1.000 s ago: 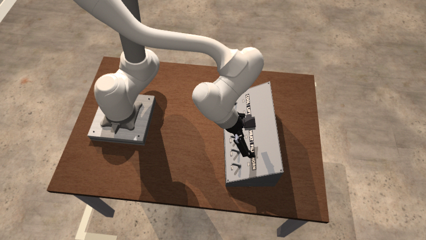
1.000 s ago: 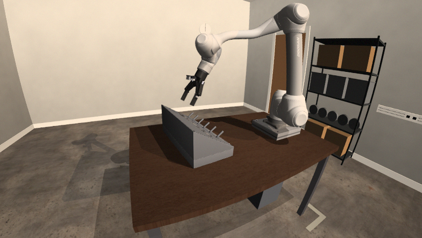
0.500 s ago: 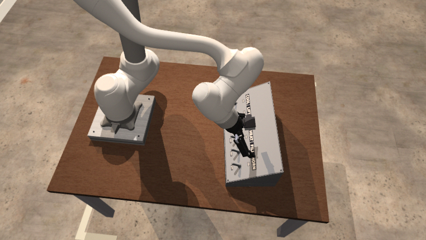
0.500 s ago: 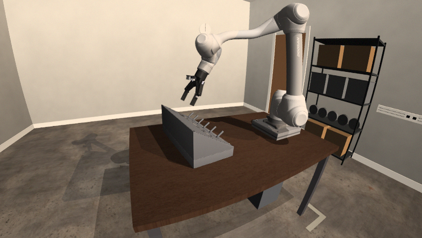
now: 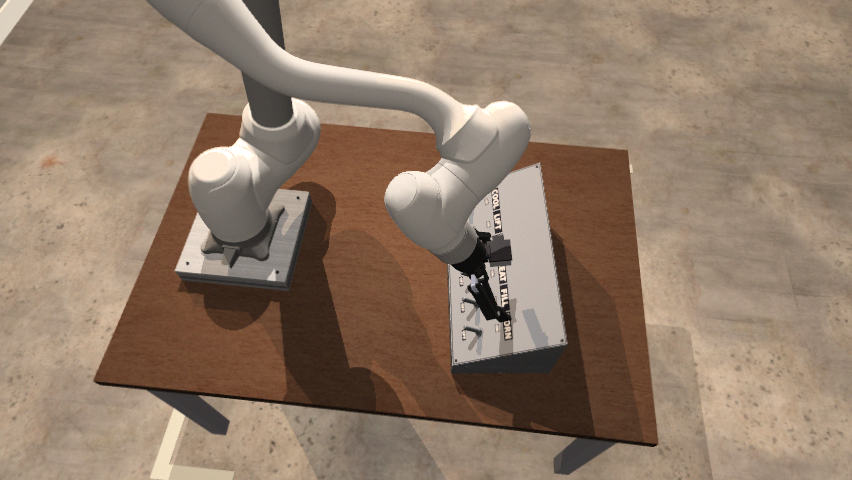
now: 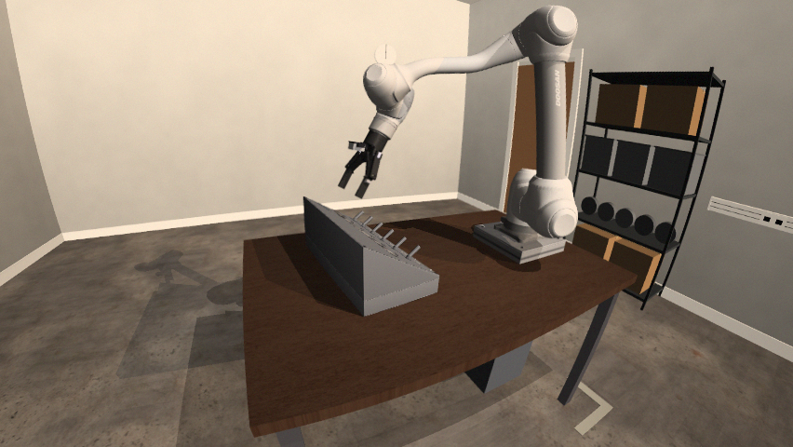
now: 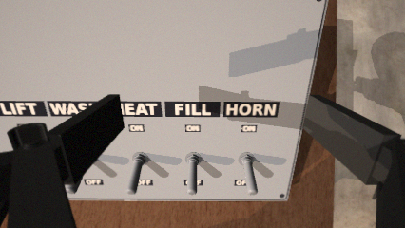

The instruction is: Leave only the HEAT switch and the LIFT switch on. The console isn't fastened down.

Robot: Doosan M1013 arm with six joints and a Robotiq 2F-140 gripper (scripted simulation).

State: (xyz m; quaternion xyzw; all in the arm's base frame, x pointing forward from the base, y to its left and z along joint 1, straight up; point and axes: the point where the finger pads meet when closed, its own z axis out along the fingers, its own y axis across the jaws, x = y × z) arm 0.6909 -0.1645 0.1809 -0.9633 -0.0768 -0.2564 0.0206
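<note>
Pretty chunky arm [image 6: 546, 128], all glossy off-white with fat rounded joint housings and smooth curved links. DOOSAN runs down the upright link in grey letters. The gripper [image 6: 356, 182] is matte black with blocky fingers, behind a dark wrist collar.
</note>
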